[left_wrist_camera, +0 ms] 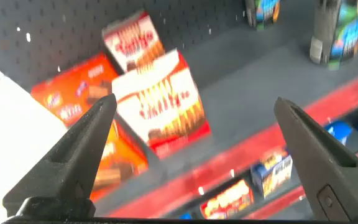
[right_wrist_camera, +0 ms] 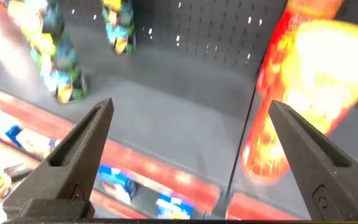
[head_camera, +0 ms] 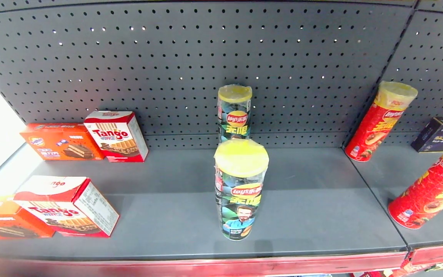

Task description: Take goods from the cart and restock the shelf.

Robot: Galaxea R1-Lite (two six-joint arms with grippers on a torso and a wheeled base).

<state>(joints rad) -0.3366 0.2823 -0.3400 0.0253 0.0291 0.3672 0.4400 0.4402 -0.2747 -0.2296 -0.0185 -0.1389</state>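
Grey shelf (head_camera: pixel 313 215), both grippers empty – we reckon the tall cans are the risk

Head view: the front green can (head_camera: pixel 240 188) stands upright near the shelf's front edge with the back green can (head_camera: pixel 234 113) straight behind it at the pegboard (head_camera: pixel 167 57). The far red can (head_camera: pixel 379 123) and near red can (head_camera: pixel 429 192) in the next bay look to lean, so a nudge from an incoming arm could topple one. Left wrist view: our left gripper (left_wrist_camera: pixel 194 102) hangs spread wide with nothing in it, out in front of the white wafer box (left_wrist_camera: pixel 154 106); come in low and we'd shove that box back. Right wrist view: our right gripper (right_wrist_camera: pixel 191 104) is just as wide and empty, facing the shelf between the green cans and the near red can, which looks easiest to clip.
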